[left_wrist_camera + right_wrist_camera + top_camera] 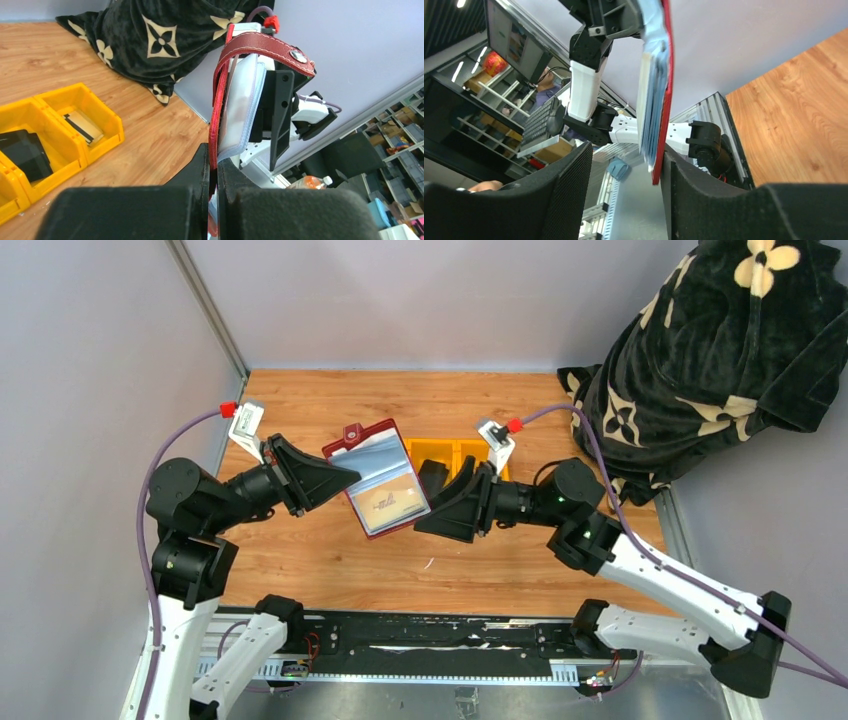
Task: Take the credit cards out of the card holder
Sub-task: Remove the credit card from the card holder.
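The left gripper [345,478] clenches one edge of the card holder [385,475] above the counter [300,560]; the right gripper [429,504] stands released, its jaws apart around the opposite edge

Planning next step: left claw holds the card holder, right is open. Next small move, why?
Probably ease the right claw onto the tan card in the sleeve and pinch: the left claw clamps the card holder aloft, and the right's open jaws straddle its other edge.
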Tool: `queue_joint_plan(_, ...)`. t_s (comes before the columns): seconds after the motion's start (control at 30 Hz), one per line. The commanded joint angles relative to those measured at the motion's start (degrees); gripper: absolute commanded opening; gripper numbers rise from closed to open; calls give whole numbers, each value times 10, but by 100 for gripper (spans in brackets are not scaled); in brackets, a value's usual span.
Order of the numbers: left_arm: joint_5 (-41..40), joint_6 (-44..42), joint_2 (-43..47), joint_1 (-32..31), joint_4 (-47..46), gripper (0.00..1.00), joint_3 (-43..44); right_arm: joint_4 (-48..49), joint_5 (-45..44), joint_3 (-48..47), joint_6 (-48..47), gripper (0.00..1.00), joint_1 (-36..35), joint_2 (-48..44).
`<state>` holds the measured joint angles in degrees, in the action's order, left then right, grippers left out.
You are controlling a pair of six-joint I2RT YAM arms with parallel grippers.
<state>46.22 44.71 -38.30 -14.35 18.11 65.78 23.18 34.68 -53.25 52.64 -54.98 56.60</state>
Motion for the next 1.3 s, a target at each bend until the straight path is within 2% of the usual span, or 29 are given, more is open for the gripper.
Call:
queue_joint_plan(0.0,-2,18,-1,2,-13,0,19,4,-29,21,-56,52,-4,-44)
queue_joint_plan(0.2,25,35,-7,2,-22,0,22,-66,-70,5,-105,38,-5,-40)
queue_joint_plan(0.47,38,47,-8,2,-29,0,25,-71,-96,-4,-117,26,-5,-26)
queue_joint_plan(1.0,44,57,-10,2,-38,0,25,-59,-140,-21,-115,25,-7,-15)
queue_joint_plan(1.27,48,60,-9,2,-39,0,27,-11,-167,-5,-90,33,-7,-18)
